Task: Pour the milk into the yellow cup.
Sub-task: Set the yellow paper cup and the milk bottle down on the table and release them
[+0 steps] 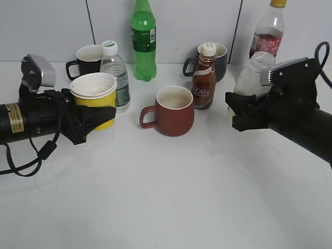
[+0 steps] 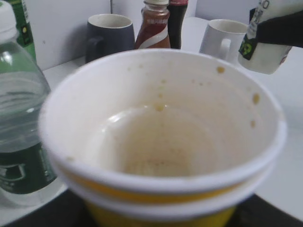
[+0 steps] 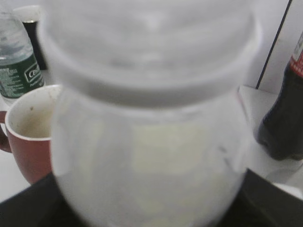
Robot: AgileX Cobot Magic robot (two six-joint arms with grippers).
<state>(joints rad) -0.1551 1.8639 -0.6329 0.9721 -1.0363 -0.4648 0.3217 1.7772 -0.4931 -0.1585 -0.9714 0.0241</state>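
Observation:
The yellow cup (image 1: 105, 98) has a white inside with brownish spots and fills the left wrist view (image 2: 161, 118). My left gripper (image 1: 99, 116) is shut on its lower body at the left of the table. The milk bottle (image 1: 250, 78), squat and translucent, stands upright in my right gripper (image 1: 239, 110), which is shut on it at the right. It fills the right wrist view (image 3: 151, 142), blurred, with creamy liquid low inside. It also shows in the left wrist view (image 2: 265, 42). Cup and bottle are far apart. Whether a cap is on I cannot tell.
A dark red mug (image 1: 174, 111) stands in the middle with a brown coffee bottle (image 1: 204, 78) behind it. A water bottle (image 1: 118, 78), black mug (image 1: 88, 58), green bottle (image 1: 143, 41), dark blue mug (image 1: 222, 59) and cola bottle (image 1: 270, 31) line the back wall. A white mug (image 2: 222, 38) stands further back.

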